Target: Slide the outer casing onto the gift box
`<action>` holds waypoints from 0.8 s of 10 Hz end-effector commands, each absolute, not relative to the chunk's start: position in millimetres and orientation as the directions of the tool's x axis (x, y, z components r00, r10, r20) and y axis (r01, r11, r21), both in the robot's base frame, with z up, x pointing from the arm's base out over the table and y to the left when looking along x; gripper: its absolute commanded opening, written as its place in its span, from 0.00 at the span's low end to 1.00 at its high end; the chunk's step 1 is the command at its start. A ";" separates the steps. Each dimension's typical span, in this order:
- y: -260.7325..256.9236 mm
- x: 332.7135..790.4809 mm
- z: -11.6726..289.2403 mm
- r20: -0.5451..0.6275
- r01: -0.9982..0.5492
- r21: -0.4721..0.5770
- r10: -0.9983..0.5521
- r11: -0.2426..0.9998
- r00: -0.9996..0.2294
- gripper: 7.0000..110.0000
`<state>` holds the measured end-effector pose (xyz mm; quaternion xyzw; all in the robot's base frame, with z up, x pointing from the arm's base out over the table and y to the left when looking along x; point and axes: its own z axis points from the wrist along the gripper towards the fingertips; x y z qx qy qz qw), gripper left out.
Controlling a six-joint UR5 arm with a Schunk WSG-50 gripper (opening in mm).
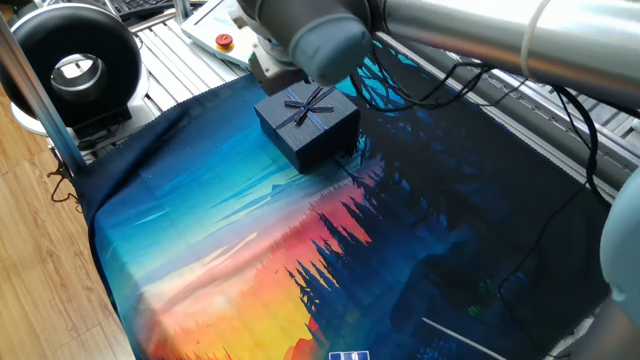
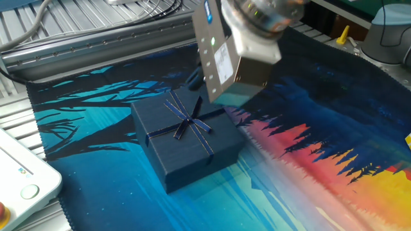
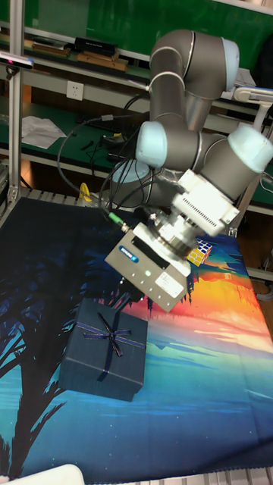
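The outer casing (image 1: 308, 125), a dark navy ribbed square with a thin ribbon bow on top, rests flat on the printed mat (image 1: 220, 230). It also shows in the other fixed view (image 2: 186, 135) and the tall fixed view (image 3: 105, 356). The gift box is this same casing. My gripper (image 2: 232, 61) hangs in the air just behind the casing's far edge, apart from it. Its dark fingers show below the silver housing (image 3: 148, 267), nearly shut. In one fixed view the arm covers the gripper (image 1: 278, 68).
A Rubik's cube (image 3: 199, 252) lies on the mat behind the gripper. A black ring-shaped device (image 1: 75, 65) and a white panel with a red button (image 1: 222, 42) stand off the mat. Black cables (image 1: 480, 85) run along the mat's far edge.
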<state>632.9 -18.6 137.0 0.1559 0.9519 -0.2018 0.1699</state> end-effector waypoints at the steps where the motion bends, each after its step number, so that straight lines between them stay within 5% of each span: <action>1: -8.5 633.4 113.8 -0.370 0.381 -0.253 0.275 0.890 -0.888 0.00; 8: 4.4 609.6 103.0 -0.286 0.465 -0.208 0.401 0.861 -0.870 0.00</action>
